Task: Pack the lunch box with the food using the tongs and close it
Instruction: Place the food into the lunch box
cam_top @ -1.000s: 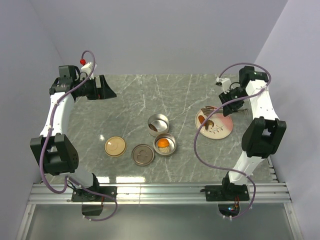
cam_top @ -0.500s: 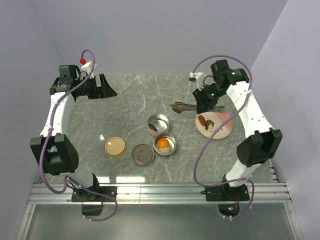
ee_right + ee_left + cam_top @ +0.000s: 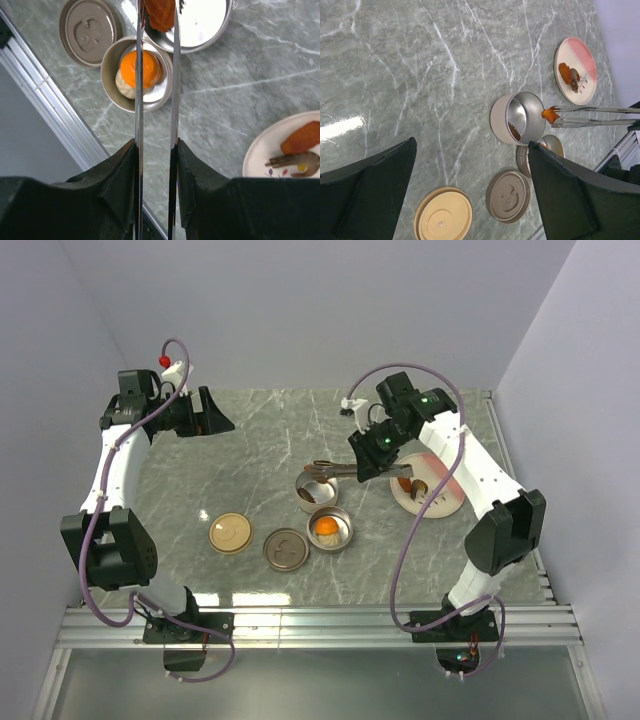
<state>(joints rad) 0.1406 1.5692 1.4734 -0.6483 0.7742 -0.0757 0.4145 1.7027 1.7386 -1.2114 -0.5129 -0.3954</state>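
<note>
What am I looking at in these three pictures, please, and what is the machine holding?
These are two robot arms bolted at the near edge of a table, each ending in a two-finger gripper. The wide picture comes from a fixed camera above and behind them. The other two come from a camera on each wrist, so the dark shapes at the bottom are that arm's own fingers.

On the table stand two round metal tins. The nearer tin holds an orange piece and a pale piece. Beside them lie a tan lid, a brown lid and a pink plate with a few food pieces.

The right gripper is clamped on thin metal tongs, which pinch a reddish-orange piece at the farther tin. The left gripper is open and empty.
</note>
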